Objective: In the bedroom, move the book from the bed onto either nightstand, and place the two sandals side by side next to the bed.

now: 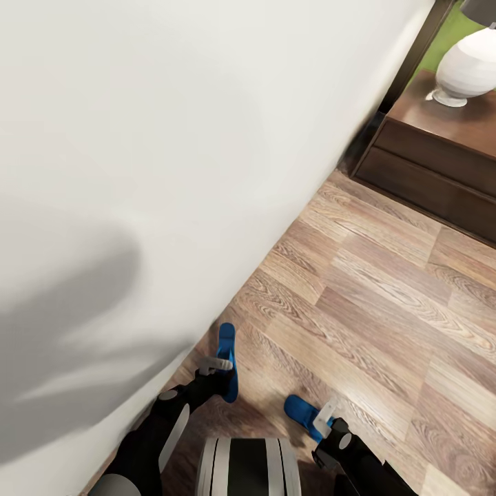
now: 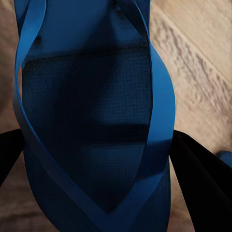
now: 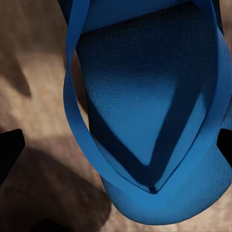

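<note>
Two blue sandals are in play beside the bed (image 1: pixel 138 172), whose pale side runs along the wood floor (image 1: pixel 386 289). The left tool (image 1: pixel 219 370) is at the first sandal (image 1: pixel 227 358), which lies close along the bed's edge; the right tool (image 1: pixel 324 421) is at the second sandal (image 1: pixel 303 412), a little out on the floor and turned at an angle to the first. In the left wrist view the sandal (image 2: pixel 92 121) sits between two dark fingers (image 2: pixel 198 179) spread to either side of the sole, so the left tool looks partly closed around it, though whether the pads press the edges I cannot tell. The right wrist view shows the sandal (image 3: pixel 154 111) between two dark fingertips (image 3: pixel 9 150) set wide, contact unclear. The main risk, as I judge it, is the pair ending up skewed, since the soles point in different directions and are apart; one would need turning and sliding to sit level with the other. A flat, flexible sole may bend or slip from a grip on its edges, or snag by its thong strap. The left arm works tight against the bed and could bump it. No book shows; the nightstand (image 1: pixel 441 172), with a white lamp (image 1: pixel 468 69) on top, stands well apart by the far wall.
</note>
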You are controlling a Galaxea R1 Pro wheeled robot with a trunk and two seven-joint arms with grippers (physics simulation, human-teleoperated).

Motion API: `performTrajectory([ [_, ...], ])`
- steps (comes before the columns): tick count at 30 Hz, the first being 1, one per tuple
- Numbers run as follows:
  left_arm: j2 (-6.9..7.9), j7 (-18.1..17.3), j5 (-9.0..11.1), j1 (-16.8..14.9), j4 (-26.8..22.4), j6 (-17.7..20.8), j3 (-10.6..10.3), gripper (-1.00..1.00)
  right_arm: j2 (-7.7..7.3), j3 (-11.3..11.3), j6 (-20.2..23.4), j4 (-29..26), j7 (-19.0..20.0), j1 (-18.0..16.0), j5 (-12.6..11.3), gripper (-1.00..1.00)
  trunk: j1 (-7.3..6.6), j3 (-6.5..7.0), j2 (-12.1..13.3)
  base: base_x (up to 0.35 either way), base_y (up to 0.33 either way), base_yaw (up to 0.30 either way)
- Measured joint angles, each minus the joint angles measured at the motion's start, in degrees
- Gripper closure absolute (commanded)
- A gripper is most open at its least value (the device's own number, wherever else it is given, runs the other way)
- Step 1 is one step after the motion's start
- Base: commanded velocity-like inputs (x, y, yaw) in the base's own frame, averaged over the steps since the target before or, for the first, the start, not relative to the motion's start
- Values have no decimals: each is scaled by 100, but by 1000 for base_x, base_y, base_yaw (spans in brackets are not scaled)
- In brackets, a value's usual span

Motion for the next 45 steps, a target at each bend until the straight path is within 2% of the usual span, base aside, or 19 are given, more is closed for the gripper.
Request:
performTrajectory([
  [15,0,0,0,0,0,-6,1,100,0,0,0,-2,0,0,0,-100,0,0,0,0,0,0],
  [16,0,0,0,0,0,-6,1,100,0,0,0,-3,0,0,0,100,0,0,0,0,0,0],
  [34,1,0,0,1,-2,-5,2,100,-1,-1,-4,-9,-4,-3,25,100,-1,0,0,0,0,0],
  [45,-4,5,3,0,0,1,0,100,0,1,-5,-9,0,0,16,100,-29,243,15,0,0,0],
])
